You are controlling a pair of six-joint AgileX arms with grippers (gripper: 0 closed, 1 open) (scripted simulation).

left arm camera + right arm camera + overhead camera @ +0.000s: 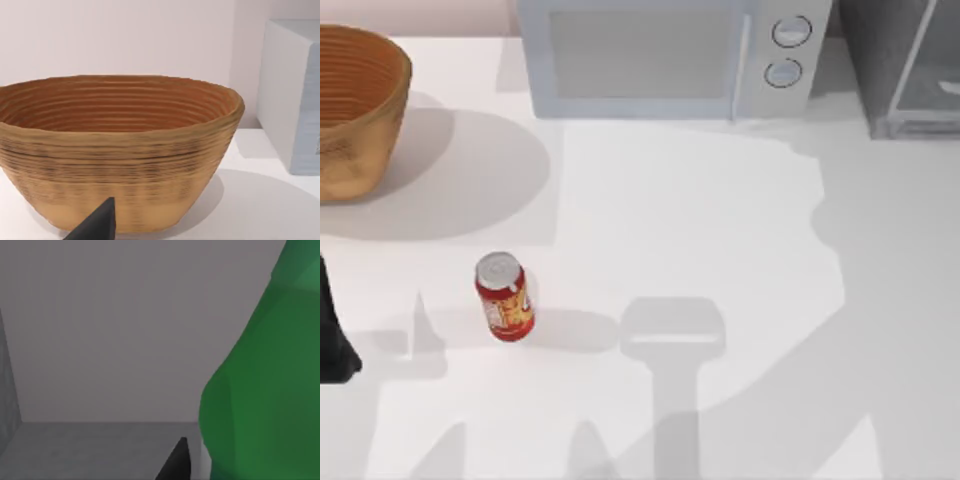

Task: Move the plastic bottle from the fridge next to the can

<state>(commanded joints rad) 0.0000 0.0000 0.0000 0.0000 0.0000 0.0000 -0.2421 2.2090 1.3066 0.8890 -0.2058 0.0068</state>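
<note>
Green plastic bottle (265, 385) looms right against the right arm's camera inside the grey fridge (905, 70), presumably lining up a grab, can't tell the fingers' state, while the red can (503, 297) waits out on the bench (720, 230).

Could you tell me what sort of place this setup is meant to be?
Probably a simulated kitchen counter: a white microwave and a grey fridge stand along the back of a white table, with a woven basket and a can.

The red can (503, 297) is seen upright toward the table's left front. The green plastic bottle (265, 390) is seen inside the grey fridge (905, 65), set at the back right corner.
</note>
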